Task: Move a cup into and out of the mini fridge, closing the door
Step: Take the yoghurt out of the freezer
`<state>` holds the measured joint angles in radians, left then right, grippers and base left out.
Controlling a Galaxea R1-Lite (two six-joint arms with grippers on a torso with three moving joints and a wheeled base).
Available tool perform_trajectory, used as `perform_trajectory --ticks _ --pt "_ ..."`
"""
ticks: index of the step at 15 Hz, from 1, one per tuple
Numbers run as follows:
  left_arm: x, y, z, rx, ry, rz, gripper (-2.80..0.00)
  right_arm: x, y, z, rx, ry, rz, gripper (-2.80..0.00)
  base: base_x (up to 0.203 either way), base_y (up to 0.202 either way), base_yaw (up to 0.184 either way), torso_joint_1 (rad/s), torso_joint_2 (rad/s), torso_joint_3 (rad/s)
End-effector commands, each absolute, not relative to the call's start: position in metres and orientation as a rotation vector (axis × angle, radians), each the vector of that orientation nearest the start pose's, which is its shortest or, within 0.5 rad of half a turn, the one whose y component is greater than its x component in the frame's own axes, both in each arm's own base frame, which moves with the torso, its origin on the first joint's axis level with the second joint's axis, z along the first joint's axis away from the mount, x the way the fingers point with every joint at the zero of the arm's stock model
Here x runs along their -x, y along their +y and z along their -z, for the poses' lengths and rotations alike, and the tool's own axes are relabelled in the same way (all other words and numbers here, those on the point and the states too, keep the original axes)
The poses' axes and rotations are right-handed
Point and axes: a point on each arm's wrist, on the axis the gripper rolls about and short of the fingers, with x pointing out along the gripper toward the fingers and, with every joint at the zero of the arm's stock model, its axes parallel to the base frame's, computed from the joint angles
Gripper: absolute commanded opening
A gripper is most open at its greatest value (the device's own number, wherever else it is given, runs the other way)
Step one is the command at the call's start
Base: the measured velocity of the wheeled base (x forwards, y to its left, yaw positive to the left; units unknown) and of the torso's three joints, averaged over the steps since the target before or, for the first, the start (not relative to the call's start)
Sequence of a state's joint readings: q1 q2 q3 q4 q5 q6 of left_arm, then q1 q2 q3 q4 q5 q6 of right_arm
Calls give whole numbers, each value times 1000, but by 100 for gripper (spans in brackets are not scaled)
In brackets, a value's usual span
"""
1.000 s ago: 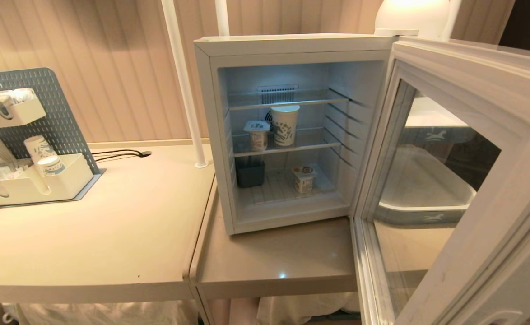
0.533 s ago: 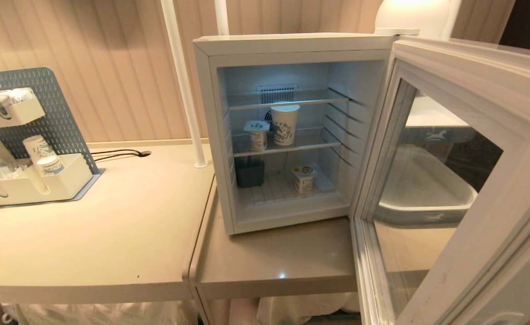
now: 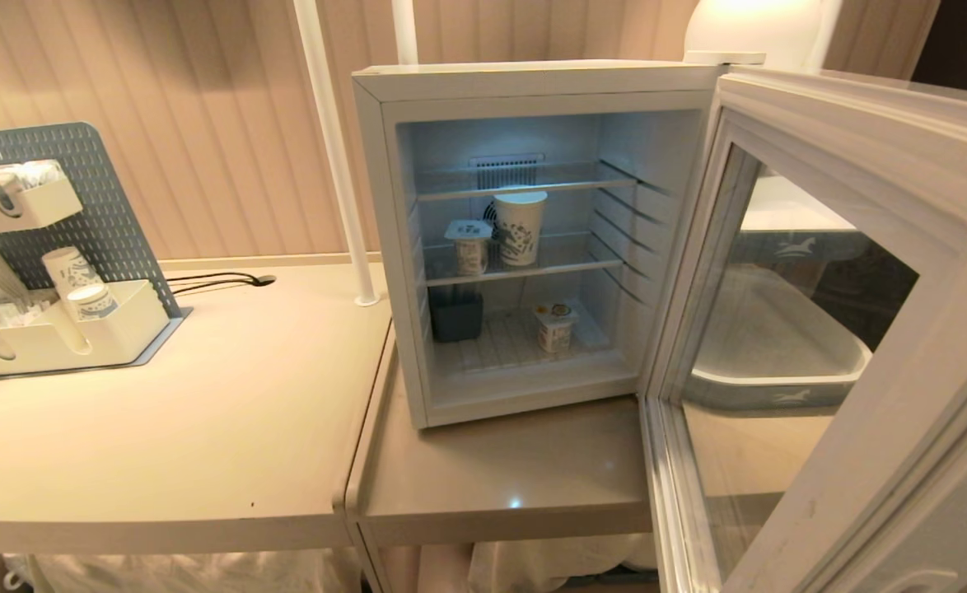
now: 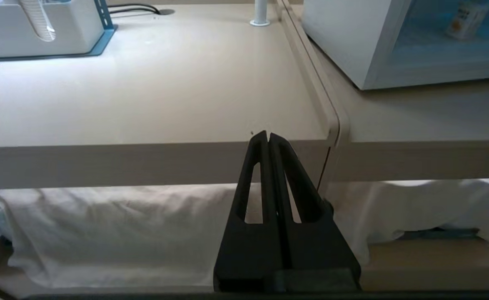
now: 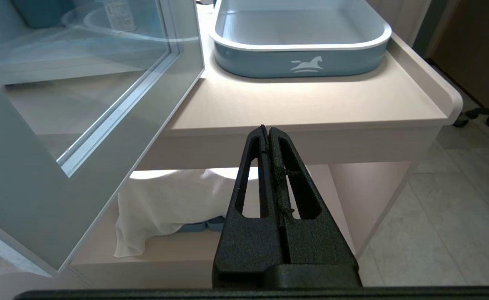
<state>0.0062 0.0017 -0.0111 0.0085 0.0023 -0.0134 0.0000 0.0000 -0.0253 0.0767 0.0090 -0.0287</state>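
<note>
Two grippers: both clenched on nothing, neither seen from the head camera.
Left gripper [image 4: 268,135]: black fingers pressed flat together, held low in front of the table edge, near the seam where the two tabletops meet.
Right gripper [image 5: 268,129]: fingers pressed together likewise, held low before the front edge of the right-hand table, beside the open door's lower corner.
Mini fridge [image 3: 385,247]: white box standing on the lower middle tabletop [image 3: 500,478], interior lit, wide open.
Door [image 3: 879,346]: swung out to the right toward the camera, pale frame around a large glass pane; the tray behind shows through it.
Cup [image 3: 520,227]: tall white paper cup with a dark pattern, upright on the middle glass shelf [image 3: 566,265], near the front.
Small tub beside cup [image 3: 470,245]: short lidded pot, just left of the cup on the same shelf.
Fridge floor: a dark square container [image 3: 455,316] at the left, a small yoghurt-like pot [image 3: 555,326] nearer the right.
Top shelf: I cannot make out anything on it.
Tray [image 5: 298,41]: grey-blue, white-rimmed, with a horse emblem on its front, on the right-hand table behind the door.
Left table [image 3: 203,428]: carries a pegboard organiser [image 3: 80,206] with white bins holding patterned paper cups [image 3: 72,270] and sachets; a black cable [image 3: 212,282] runs behind it.
White pole [image 3: 335,156]: rises from the table just left of the fridge.
Under the tables: white cloth [image 4: 115,229] draped over the lower shelf.
</note>
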Motion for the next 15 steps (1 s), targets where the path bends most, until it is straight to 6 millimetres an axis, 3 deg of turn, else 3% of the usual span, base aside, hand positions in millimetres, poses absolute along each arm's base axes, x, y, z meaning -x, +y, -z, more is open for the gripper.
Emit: perform_trajectory --ticks 1,13,15 --pt "23 0 -76 1 -4 -10 -280 25 0 -75 30 54 -12 -280 0 0 0 0 0 0" --pt "23 0 -75 -80 13 -6 -280 25 0 -75 30 55 -12 -280 0 0 0 0 0 0" --pt "23 0 -75 -78 11 -6 -280 25 0 -75 29 55 -12 -280 -155 0 1 -1 10 -2"
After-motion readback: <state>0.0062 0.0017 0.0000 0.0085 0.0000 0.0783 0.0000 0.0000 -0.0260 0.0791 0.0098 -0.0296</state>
